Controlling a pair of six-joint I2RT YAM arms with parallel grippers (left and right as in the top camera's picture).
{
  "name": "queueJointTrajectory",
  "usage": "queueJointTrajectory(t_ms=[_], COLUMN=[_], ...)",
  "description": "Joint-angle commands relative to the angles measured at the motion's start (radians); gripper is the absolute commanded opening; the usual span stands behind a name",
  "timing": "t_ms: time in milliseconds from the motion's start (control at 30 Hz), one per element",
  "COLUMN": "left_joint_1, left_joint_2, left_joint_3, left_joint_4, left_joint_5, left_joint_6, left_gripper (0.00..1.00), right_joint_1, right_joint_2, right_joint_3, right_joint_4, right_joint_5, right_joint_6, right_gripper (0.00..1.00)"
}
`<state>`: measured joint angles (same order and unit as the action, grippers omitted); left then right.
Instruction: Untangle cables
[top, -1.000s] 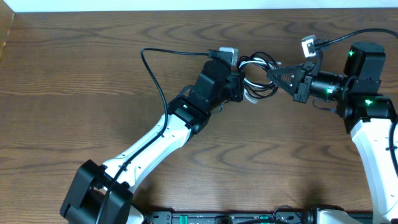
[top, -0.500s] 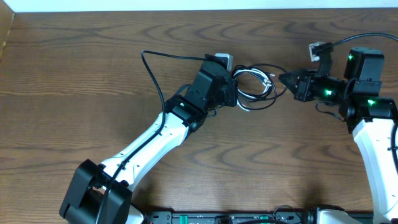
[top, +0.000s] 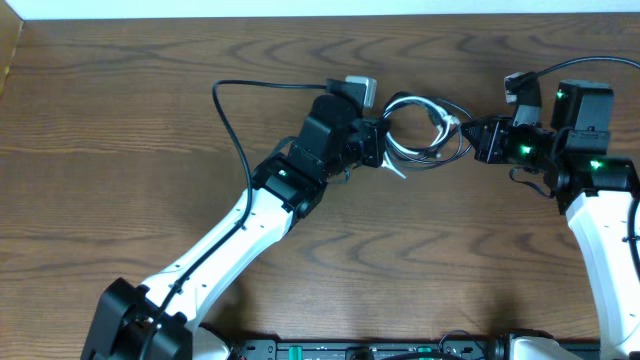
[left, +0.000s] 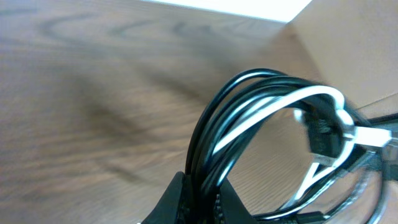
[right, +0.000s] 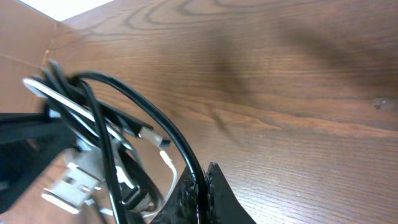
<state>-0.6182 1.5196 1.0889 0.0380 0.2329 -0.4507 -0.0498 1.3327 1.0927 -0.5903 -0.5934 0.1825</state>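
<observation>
Where the left gripper (top: 378, 148) is clamped on the looped cables (top: 420, 128) (black and white strands together), their coil spreads just to its right, and beyond that the right gripper (top: 470, 135) pinches a black strand.
</observation>
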Motion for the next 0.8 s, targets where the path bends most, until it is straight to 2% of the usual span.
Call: queueJointTrajectory(t_ms=[0,267,367,533,767], left_joint_1=[0.01,0.002,-0.002,0.0,0.001], left_joint_2=[-0.052,-0.067,-0.069,-0.113,-0.226], left_joint_3=[0.011,0.011,0.011,0.011,0.011], left_joint_4=[0.064,0.132,0.132,0.133,0.121], left_joint_5=[0.049,0.051,0.052,0.041,-0.032], left_joint_6=[-0.058,-0.127,-0.127,-0.126,-0.073], left_gripper=[0.08,0.08,0.08,0.08,0.08], right_joint_1=[0.034,0.157,0.189,0.188,0.154], right_joint_2=[0.012,0.101,0.131,0.171,0.188], right_joint_3=[-0.005,-0.058,-0.074,-0.099,-0.162], right_joint_4=[0.002,0.129,0.141,0.13,0.138], right_joint_5=[0.079,0.102,0.195,0.352,0.461], right_joint_6=[0.028,0.103,0.156,0.18,0.183], right_gripper=[0.01,0.01,0.01,0.01,0.01])
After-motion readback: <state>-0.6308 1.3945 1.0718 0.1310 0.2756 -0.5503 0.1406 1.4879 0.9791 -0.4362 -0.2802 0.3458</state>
